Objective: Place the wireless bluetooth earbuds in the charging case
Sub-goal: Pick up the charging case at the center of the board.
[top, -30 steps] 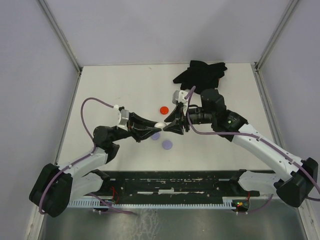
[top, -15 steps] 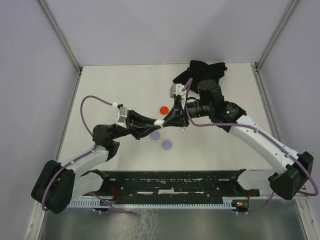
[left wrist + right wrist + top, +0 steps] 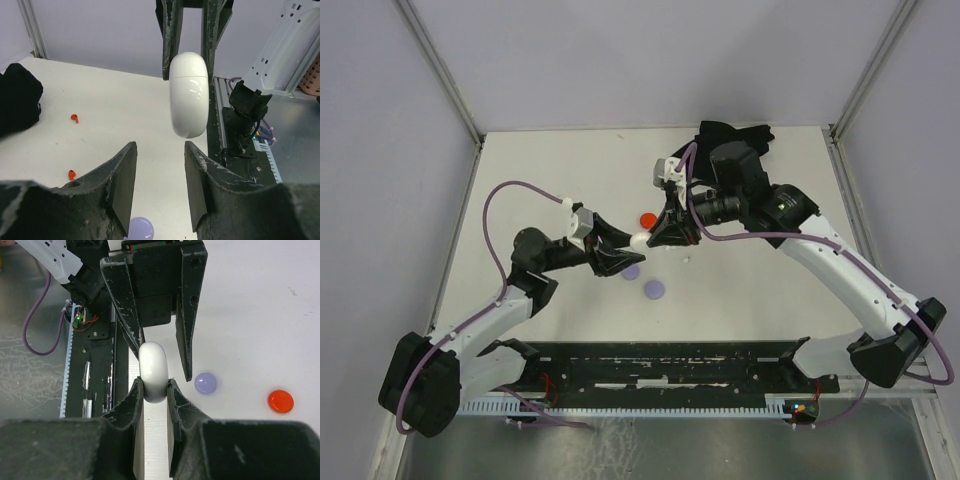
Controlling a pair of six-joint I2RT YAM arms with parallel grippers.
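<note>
Two discs lie nearest the arm bases. The near lavender disc (image 3: 654, 290) sits on the white table (image 3: 550, 170). The far lavender disc (image 3: 631, 271) is just beyond it and to its left, close under the left fingertips in the overhead view.

Left gripper (image 3: 159, 146): jaws parted, nothing between them. Its tips point right at the charging case (image 3: 189, 95) and one of them is right next to it.

Right gripper (image 3: 154, 385): both fingers clamped on one end of the case. The free end points left toward the left gripper. The case is white, pill-shaped and raised off the table. A thin seam runs across it and the lid looks closed.

Red disc (image 3: 647, 219): on the table just beyond the meeting point of the two grippers, apart from both.

Buds, seen from the left wrist: a red earbud (image 3: 71, 174) and a second red earbud (image 3: 74, 118) lie on the table on the far side of the case. They are apart from each other and outside the case. I cannot pick them out in the overhead view.

Black cloth (image 3: 725, 145): crumpled at the far right of the table, beyond the right arm.
</note>
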